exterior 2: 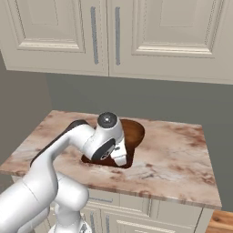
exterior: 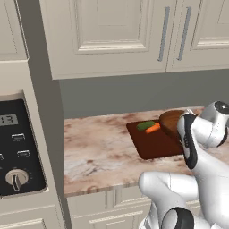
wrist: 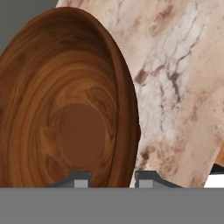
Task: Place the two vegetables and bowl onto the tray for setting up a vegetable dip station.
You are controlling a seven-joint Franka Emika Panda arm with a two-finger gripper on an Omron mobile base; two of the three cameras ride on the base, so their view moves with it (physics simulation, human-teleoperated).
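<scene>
The wooden bowl (wrist: 65,109) takes up the left of the hand view, its rim running down between my two fingertips. My gripper (wrist: 112,179) is shut on that rim, one finger inside the bowl and one outside. From the left base view the bowl (exterior: 171,121) is at the right far end of the dark tray (exterior: 150,145), partly behind my arm. The green cucumber (exterior: 145,125) and the orange carrot (exterior: 153,129) lie side by side on the tray's far left part. In the right base view my gripper (exterior 2: 119,158) reaches down at the bowl (exterior 2: 135,132) over the tray (exterior 2: 129,162).
The marble counter (exterior: 96,147) stretches left of the tray to an oven panel with a knob (exterior: 17,179). Cream wall cabinets (exterior: 116,31) hang above. More counter (exterior 2: 177,150) lies right of the bowl, up to its right edge.
</scene>
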